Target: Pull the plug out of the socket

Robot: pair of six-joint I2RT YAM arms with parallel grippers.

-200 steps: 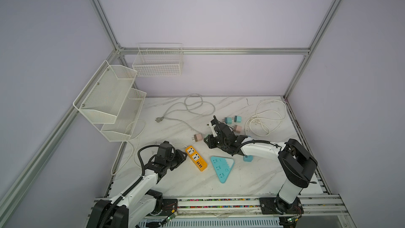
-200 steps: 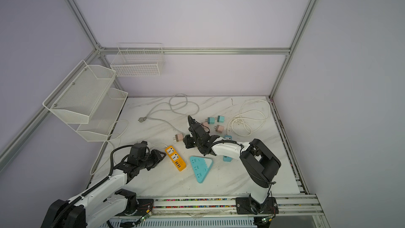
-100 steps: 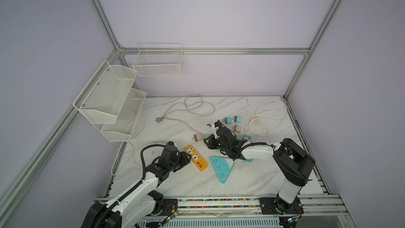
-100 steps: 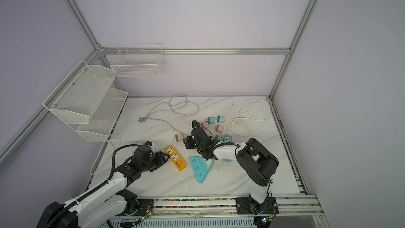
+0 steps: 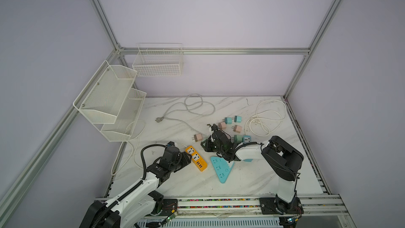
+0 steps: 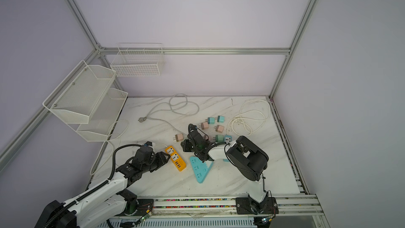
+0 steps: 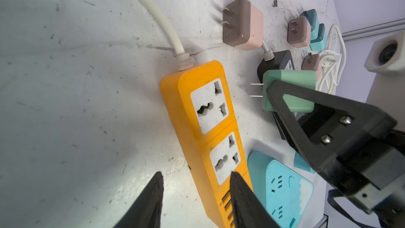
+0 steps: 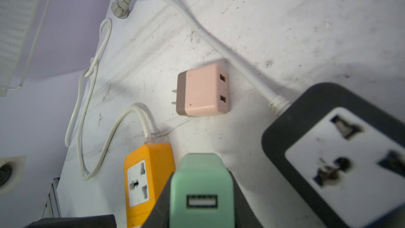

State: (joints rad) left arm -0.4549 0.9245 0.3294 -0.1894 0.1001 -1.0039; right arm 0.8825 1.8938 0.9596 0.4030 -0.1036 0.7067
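My right gripper is shut on a green plug, held above the table. In the left wrist view the green plug shows two bare prongs in the air, in no socket, pointing toward the orange socket strip. The strip lies flat with both outlets empty, seen in both top views. My left gripper is open at the strip's USB end, one finger over the strip and the other beside it on the table. A black socket sits under the right gripper.
A blue triangular socket lies beside the orange strip. A pink plug rests just behind it. Several more pink and teal plugs and coiled white cables lie farther back. White mesh shelves hang on the left wall.
The left jaws have spread apart at the orange strip's end. The right gripper, still holding the green plug, has shifted slightly toward the front of the table.
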